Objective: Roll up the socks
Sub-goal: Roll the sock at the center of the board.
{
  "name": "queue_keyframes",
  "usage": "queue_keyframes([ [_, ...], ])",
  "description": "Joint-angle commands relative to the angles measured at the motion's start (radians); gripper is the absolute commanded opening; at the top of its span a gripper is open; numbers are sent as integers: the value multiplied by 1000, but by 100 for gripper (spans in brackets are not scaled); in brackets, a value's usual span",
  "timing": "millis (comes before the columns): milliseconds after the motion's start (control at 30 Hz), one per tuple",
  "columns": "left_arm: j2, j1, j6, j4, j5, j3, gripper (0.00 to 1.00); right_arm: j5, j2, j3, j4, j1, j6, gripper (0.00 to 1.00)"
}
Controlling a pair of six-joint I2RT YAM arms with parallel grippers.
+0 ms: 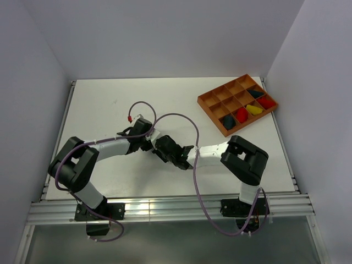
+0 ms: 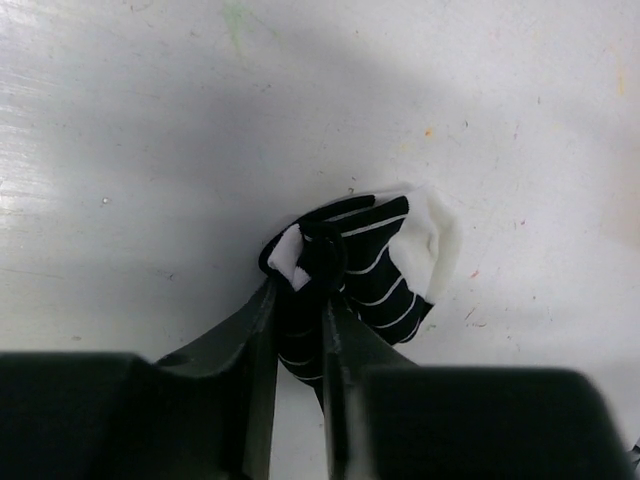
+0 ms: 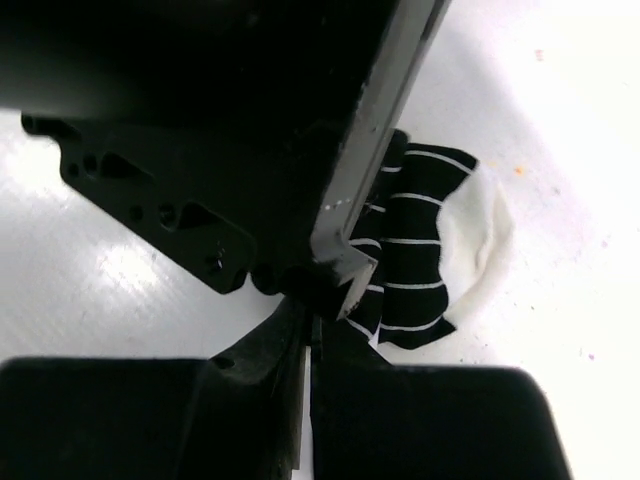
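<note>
Left wrist view: striped sock (image 2: 385, 265) bunched on the white table (image 2: 150, 150) just right of frame centre, white toe toward the right edge, dark folded end drawn down between the fingers. Rising from the lower edge, left gripper (image 2: 300, 310), narrowly parted and clenched on that folded end.

Right wrist view: same sock right of centre, partly hidden behind the left gripper's body in the upper half. At lower centre, right gripper (image 3: 305, 335), fingers pressed fully together, tips at the sock's lower left edge; fabric pinched or not, impossible to tell.

Top view: both grippers meeting at frame centre, sock hidden beneath; orange tray (image 1: 212, 117) at upper right.
</note>
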Motion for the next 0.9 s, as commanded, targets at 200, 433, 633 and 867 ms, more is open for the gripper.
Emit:
queue_keyframes([
  [200,-155,-23,32,28,-17,-75,55,-564,-15,107,-293,-212,174,0],
  [433,-286,-21,-6,46,-63,-162,57,-959,105,181,-333,-336,292,0],
  [633,-353,-21,-40,92,-69,-227,58,-1180,180,199,-253,-407,389,0],
  [867,-283,-21,-64,126,-28,-213,57,-1245,240,215,-210,-467,460,0],
])
